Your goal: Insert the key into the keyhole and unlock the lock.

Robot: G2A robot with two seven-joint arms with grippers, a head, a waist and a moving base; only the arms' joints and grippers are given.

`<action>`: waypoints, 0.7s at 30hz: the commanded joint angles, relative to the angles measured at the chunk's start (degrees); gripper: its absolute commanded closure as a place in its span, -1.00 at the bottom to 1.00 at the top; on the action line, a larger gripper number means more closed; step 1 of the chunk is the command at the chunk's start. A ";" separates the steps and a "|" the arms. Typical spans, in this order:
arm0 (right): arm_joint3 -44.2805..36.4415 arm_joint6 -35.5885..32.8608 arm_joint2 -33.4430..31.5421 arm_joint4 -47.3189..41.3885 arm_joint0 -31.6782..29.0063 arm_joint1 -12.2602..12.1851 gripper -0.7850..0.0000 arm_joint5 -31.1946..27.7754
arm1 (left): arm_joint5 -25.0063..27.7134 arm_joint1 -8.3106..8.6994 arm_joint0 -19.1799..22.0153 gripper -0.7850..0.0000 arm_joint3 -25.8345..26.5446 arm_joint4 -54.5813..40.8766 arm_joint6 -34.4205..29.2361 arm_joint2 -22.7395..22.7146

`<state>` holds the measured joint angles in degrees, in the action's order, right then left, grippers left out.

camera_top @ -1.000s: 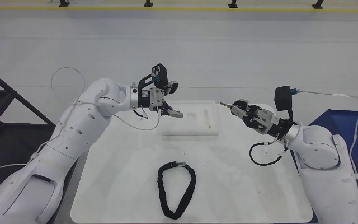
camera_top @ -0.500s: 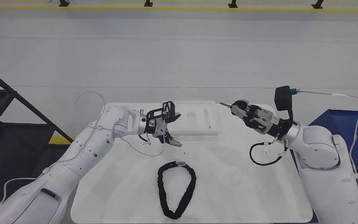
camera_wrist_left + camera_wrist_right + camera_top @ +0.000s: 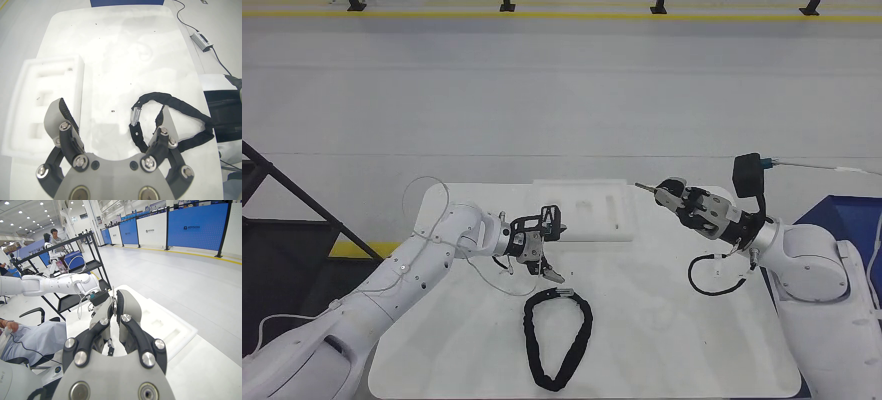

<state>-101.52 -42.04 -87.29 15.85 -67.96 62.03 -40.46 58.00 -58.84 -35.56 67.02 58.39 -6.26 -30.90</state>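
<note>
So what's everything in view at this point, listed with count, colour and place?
lock: one, black sleeved loop with a silver cylinder, lying on the table's near middle
key: one, silver, pinched in the right gripper, in the air off the table's far right
foam tray: one, white, with empty cut-outs, at the table's far edge
table: one, white, in front of the robot
power adapter: one, grey with a black cable, on the floor beside the table
rack: one, black, on the floor to the left
left gripper: one, open, over the lock's cylinder end
right gripper: one, shut on the key
</note>
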 commanded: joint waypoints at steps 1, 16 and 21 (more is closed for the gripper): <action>0.00 0.00 0.00 0.00 0.00 0.00 1.00 0.00 | 0.00 0.00 0.00 -1.00 0.00 0.00 0.00 0.00; 0.00 0.00 0.00 0.00 0.00 0.00 1.00 0.00 | -1.47 0.02 -3.49 -1.00 0.75 4.37 4.97 -0.47; 0.00 0.00 0.00 0.00 0.00 0.00 1.00 0.00 | -1.58 -0.08 -5.76 -1.00 -1.69 11.70 12.47 -0.13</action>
<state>-101.52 -42.04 -87.29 15.85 -67.96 62.03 -40.46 56.29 -58.88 -40.77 65.78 67.88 3.96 -31.27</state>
